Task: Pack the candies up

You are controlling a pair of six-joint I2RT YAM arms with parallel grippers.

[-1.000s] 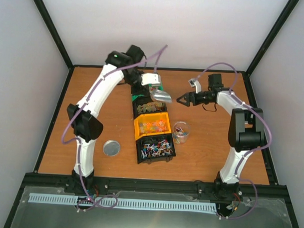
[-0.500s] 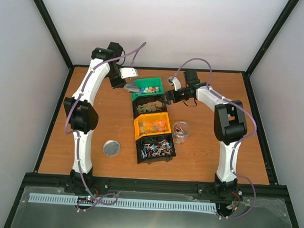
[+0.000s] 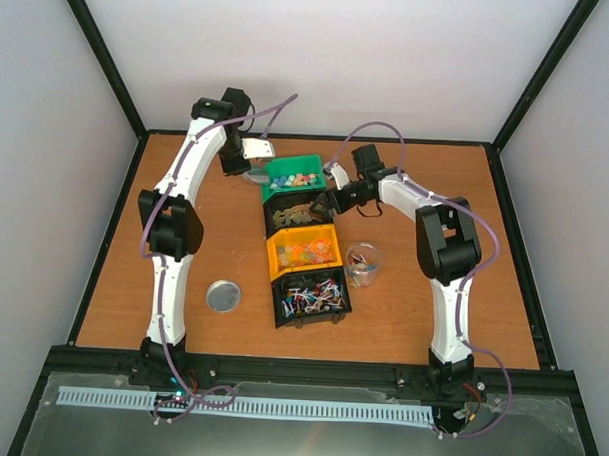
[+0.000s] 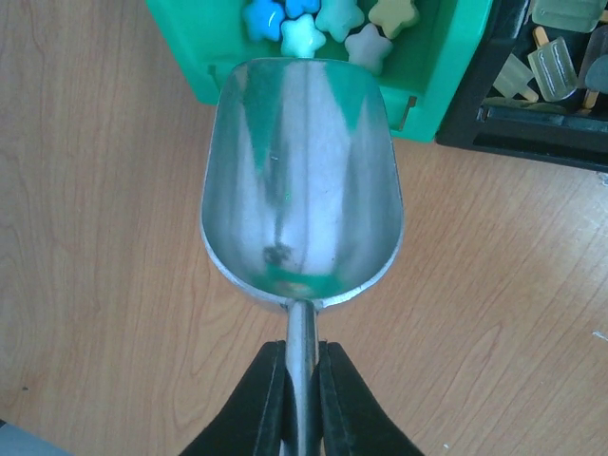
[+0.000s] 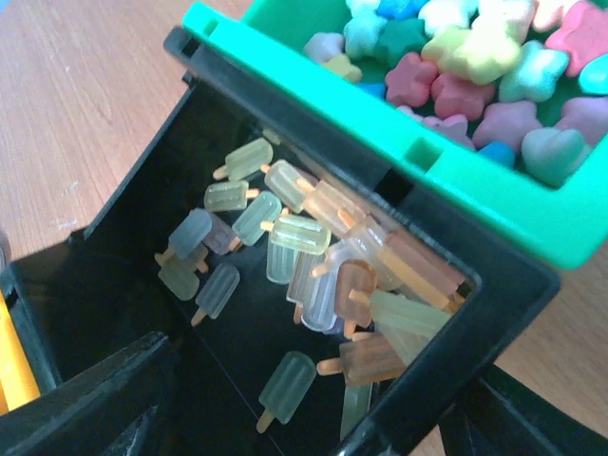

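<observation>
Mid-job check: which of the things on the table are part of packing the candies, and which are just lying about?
Part of the job:
candies in the four bins
scoop, gripped by the left claw
clear cup beside the yellow bin, some coloured pieces inside
round silver lid, alone, left of the bins

Just lying about:
nothing

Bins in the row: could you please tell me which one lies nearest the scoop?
The green bin, farthest from the arm bases and holding star-shaped sweets; the scoop points at its wall.
</observation>
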